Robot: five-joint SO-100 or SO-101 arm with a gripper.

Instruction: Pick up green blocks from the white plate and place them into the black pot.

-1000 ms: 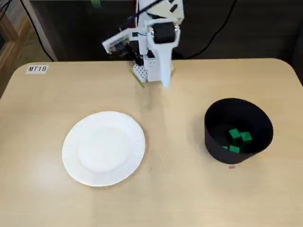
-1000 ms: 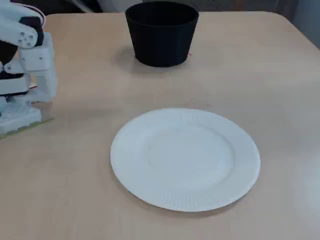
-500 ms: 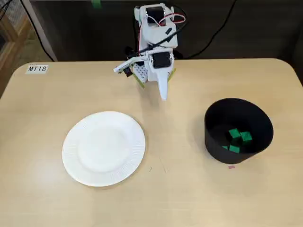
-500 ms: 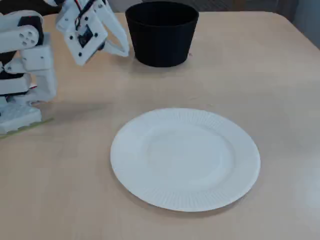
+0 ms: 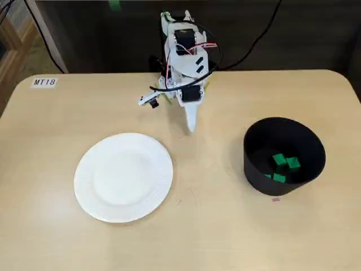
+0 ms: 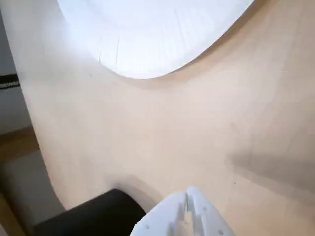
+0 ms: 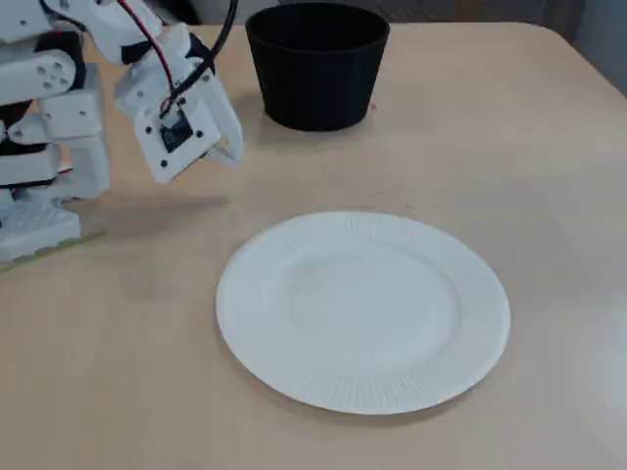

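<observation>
The white plate (image 5: 123, 176) lies bare in both fixed views, with no block on it (image 7: 362, 308). Several green blocks (image 5: 281, 164) sit at the bottom of the black pot (image 5: 255, 169), which stands to the right in that fixed view. My gripper (image 5: 190, 125) hangs shut and holding nothing, tips pointing down at the table just in front of the arm's base. It is between plate and pot, apart from both (image 7: 233, 152). In the wrist view the closed fingertips (image 6: 193, 202) show at the bottom edge, the plate's rim (image 6: 152, 49) at the top and the pot (image 6: 88, 219) at the lower left.
The arm's white base (image 7: 44, 196) stands at the table's back edge. A label reading MT18 (image 5: 44, 82) is stuck at the far left corner. A small pink mark (image 5: 276, 199) lies just in front of the pot. Cables (image 5: 265, 34) run behind the table.
The arm has unfolded from its tucked pose. The shut gripper has swung forward and down over the table, toward the gap between plate and pot. Plate, pot and blocks have not moved.
</observation>
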